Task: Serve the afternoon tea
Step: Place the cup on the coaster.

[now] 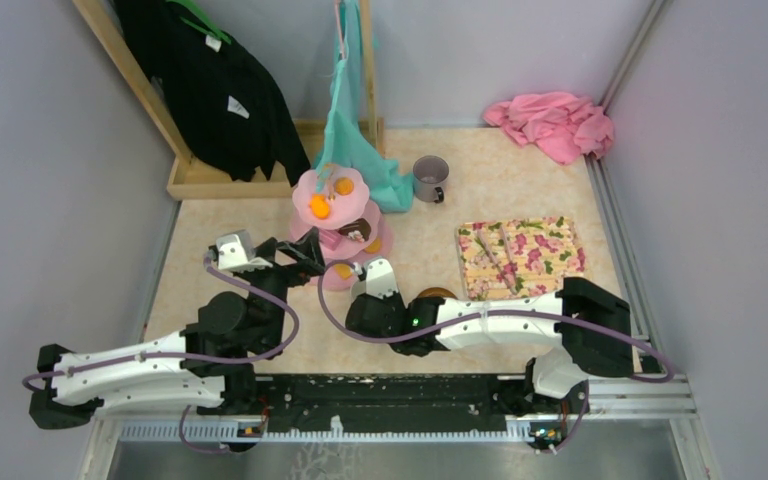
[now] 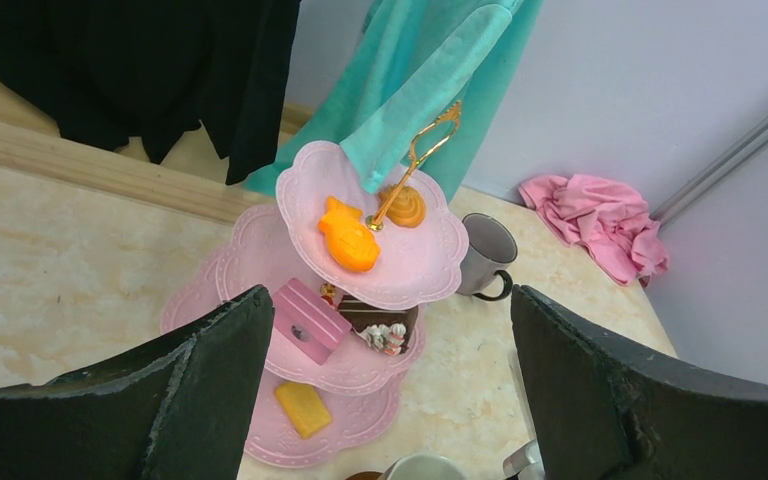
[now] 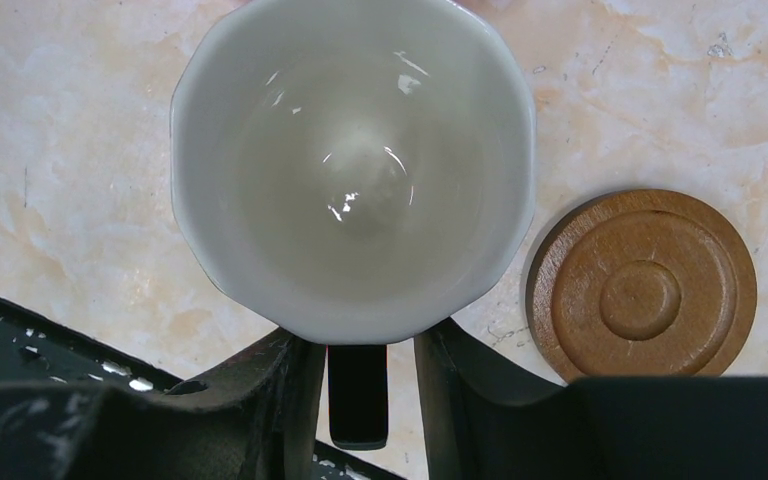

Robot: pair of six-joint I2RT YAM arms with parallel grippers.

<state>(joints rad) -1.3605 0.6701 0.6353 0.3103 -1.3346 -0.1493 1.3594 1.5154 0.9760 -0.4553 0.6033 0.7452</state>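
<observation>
The pink three-tier stand (image 1: 312,185) (image 2: 430,265) holds an orange cake (image 2: 350,240) and a brown swirl (image 2: 407,206) on top, a pink cake (image 2: 307,318) and a chocolate slice (image 2: 380,325) in the middle, and a yellow cake (image 2: 303,408) at the bottom. My left gripper (image 1: 295,255) (image 2: 390,296) stands wide open just in front of it, holding nothing. The white mug (image 3: 355,160) stands upright on the table beside a brown disc (image 3: 645,285) (image 1: 438,293). My right gripper (image 1: 372,275) (image 3: 358,390) straddles its black handle with gaps on both sides. A grey mug (image 1: 430,177) (image 2: 485,255) stands behind the stand.
A floral cloth (image 1: 520,257) lies at the right. The pink cloth (image 1: 552,124) is crumpled in the far right corner. Teal fabric (image 1: 355,120) hangs over the stand's top, and a black garment (image 1: 215,90) hangs on a wooden rack (image 1: 200,180) at the far left.
</observation>
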